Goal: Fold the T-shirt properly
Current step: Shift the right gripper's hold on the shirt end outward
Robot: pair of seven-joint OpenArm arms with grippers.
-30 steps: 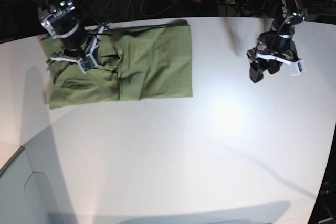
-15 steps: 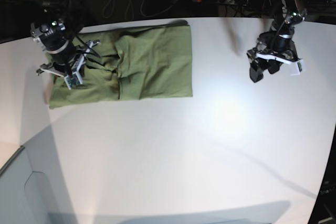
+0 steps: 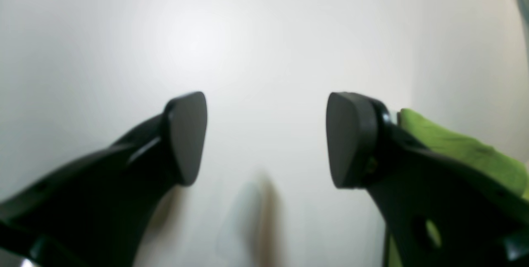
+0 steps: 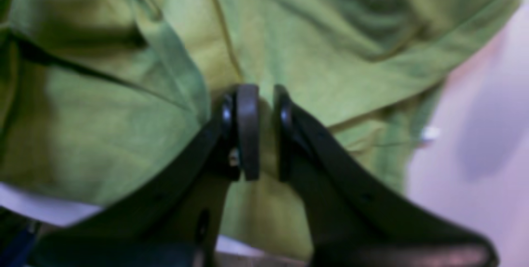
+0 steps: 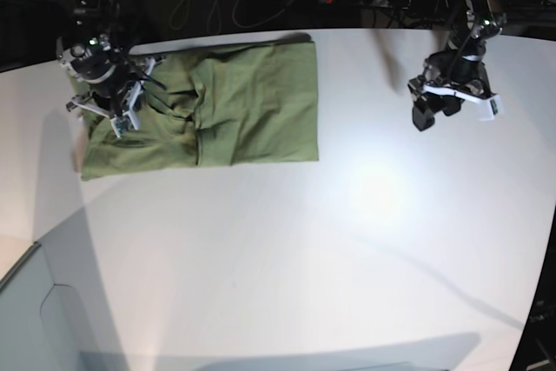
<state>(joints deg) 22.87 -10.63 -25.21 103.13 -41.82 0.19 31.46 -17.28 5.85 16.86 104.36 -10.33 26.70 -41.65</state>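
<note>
T-shirt (image 5: pixel 208 110) fabric is lying partly folded at the far left of the white table (image 5: pixel 347 241) in the base view, with the right gripper (image 5: pixel 117 115) over its left end. Right wrist view: its jaws are nearly closed, holding nothing. Left wrist view: the left gripper (image 3: pixel 264 139) is hanging spread wide, grasping nothing, above bare table.

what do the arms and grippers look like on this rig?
Both arms are black with silver-white collars near the wrist. Left gripper: black curved fingers with flat, matte grey, rounded pads. Right gripper: slim, narrow black fingers. White brackets sit at both wrists in the base view.
</note>
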